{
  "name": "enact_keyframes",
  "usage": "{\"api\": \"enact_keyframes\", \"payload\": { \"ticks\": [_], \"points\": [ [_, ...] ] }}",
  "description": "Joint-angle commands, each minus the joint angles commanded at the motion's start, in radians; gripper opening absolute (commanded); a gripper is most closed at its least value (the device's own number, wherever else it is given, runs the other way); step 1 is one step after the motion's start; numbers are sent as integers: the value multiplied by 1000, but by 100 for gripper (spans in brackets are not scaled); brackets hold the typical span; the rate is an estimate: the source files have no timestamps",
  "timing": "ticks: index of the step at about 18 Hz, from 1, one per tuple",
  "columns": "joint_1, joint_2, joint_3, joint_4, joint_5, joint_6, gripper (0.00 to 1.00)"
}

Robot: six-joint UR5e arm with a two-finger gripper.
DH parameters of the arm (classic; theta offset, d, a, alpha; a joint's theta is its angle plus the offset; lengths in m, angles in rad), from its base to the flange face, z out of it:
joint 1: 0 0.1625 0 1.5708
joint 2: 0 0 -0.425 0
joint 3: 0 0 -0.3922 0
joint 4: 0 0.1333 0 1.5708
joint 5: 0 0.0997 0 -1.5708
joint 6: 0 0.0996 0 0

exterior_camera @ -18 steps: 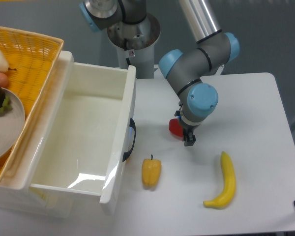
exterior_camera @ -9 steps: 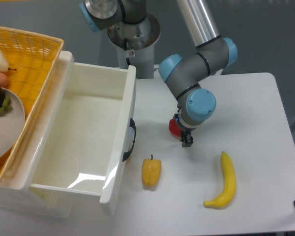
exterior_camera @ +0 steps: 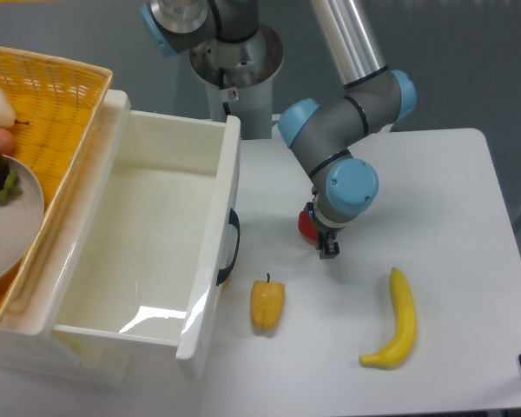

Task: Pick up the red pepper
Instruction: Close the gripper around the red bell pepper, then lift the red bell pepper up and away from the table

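1. Since a second ago the arm's wrist has drifted slightly toward 9 o'clock, bringing the hand [exterior_camera: 327, 247] lower over the red pepper [exterior_camera: 306, 226].
2. That pepper sits on the table [exterior_camera: 451, 191], mostly hidden beneath the wrist; only its 9 o'clock edge shows.
3. One dark fingertip pokes out at the pepper's 5 o'clock side, probably so the fingers can straddle it. Whether they are spread or already pinching, I cannot tell.
4. Toward 7 o'clock lies the yellow pepper [exterior_camera: 267, 303]; toward 4 o'clock, the banana [exterior_camera: 398, 321], both apart from the hand.
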Motion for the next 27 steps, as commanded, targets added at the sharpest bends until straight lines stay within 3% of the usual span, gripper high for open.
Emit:
{"api": "enact_keyframes", "payload": {
  "ticks": [8, 16, 24, 27],
  "points": [
    [26, 8, 67, -15, -5, -12, 45],
    [80, 31, 198, -17, 5, -135, 45],
    [127, -24, 354, -51, 3, -245, 41],
    [138, -41, 379, -51, -5, -247, 41]
  ]
}}
